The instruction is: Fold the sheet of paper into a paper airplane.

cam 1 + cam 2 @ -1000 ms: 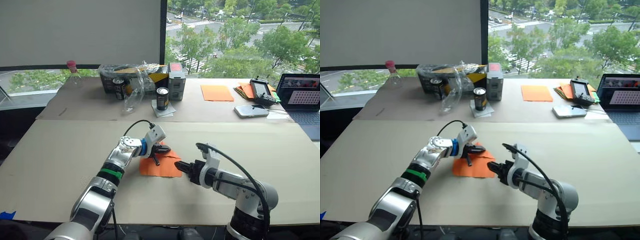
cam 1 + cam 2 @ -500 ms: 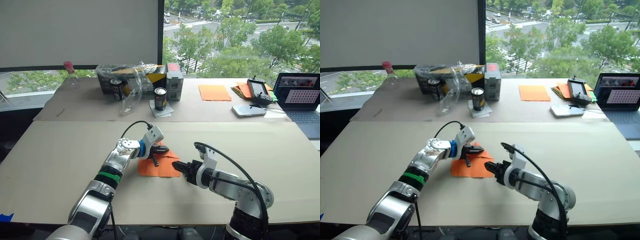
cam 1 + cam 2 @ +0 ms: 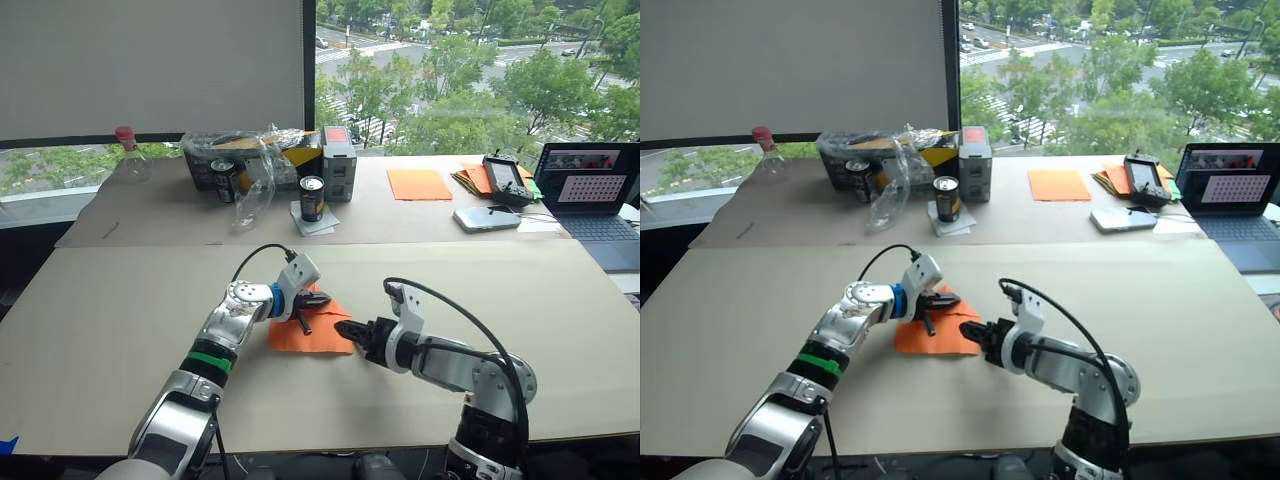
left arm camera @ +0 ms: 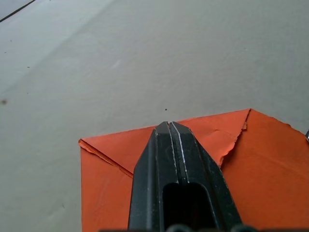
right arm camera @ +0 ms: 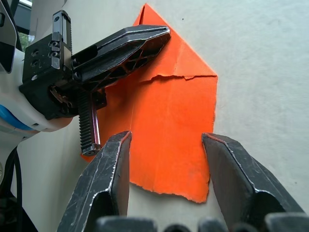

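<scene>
- On the near board (image 3: 120,330), seen from the left eye, the paper (image 3: 318,335) lies flat, already folded to a point at its far end. The left arm reaches in from the near left, elbow bent, and its gripper (image 3: 316,299) rests on the paper's far part. The right arm comes in from the near right, forearm low and level, with its gripper (image 3: 345,329) at the paper's right edge.
- Beyond the board, a far table (image 3: 400,215) under a window carries two cans (image 3: 311,198), a plastic-wrapped box (image 3: 245,160), a bottle (image 3: 126,150), a paler orange sheet (image 3: 419,184), a phone (image 3: 487,218) and a laptop (image 3: 590,192). Trees show outside.
- From the right eye, the same layout: both grippers meet at the paper.
- At the left wrist, the fingers (image 4: 176,159) are clenched together, pressing down on the paper's folded flaps.
- At the right wrist, the fingers (image 5: 108,179) are spread, released, one on either side of the paper's near edge. The torn edge of a flap (image 5: 171,76) crosses the paper.
</scene>
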